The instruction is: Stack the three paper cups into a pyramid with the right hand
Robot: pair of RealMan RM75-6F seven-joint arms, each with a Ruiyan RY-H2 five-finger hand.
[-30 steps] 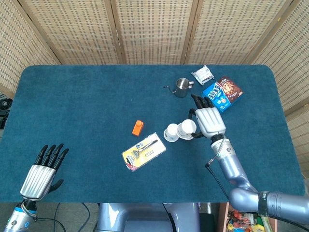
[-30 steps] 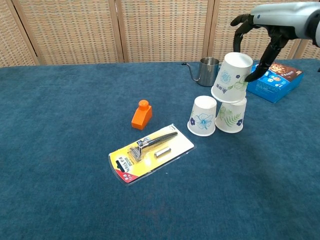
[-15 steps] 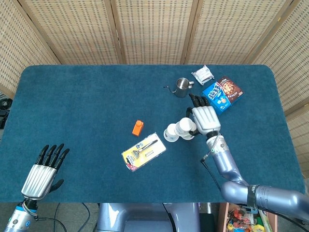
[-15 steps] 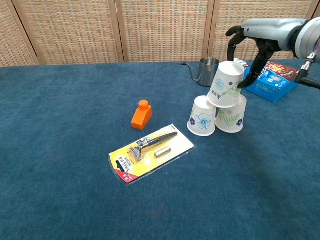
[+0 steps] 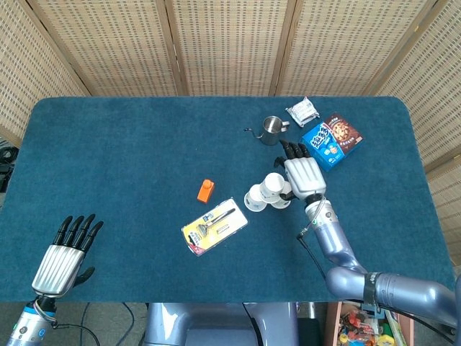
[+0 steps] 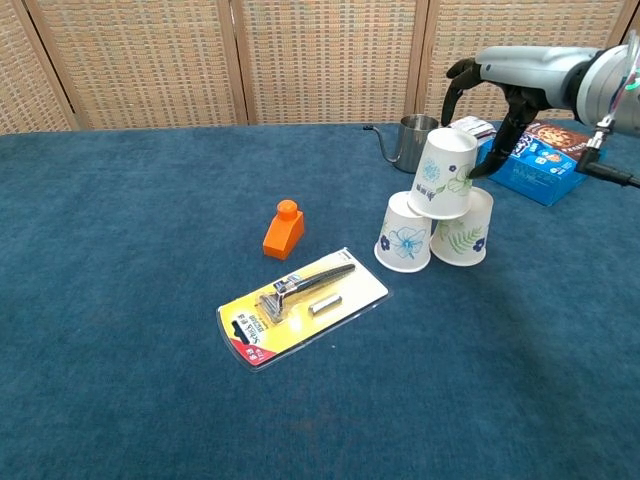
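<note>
On the blue table [image 5: 144, 144], the robot's right hand [image 5: 303, 174] holds the top paper cup [image 6: 440, 173], upside down and slightly tilted, its fingers [image 6: 478, 165] curled round it, on the two bottom paper cups [image 6: 434, 233] that stand upside down and touching side by side, toward the table's right edge and well in from its near and far edges. The left hand [image 5: 60, 261] rests at the near left corner, its fingers spread and holding nothing. Near the cups, toward the near edge, lies a packaged razor [image 6: 302, 306], with an orange block [image 6: 283, 229] just beyond it. By the far right corner stand a steel pitcher [image 6: 412, 140], a blue snack box [image 6: 540, 156] and a silver packet [image 5: 302, 110].
</note>
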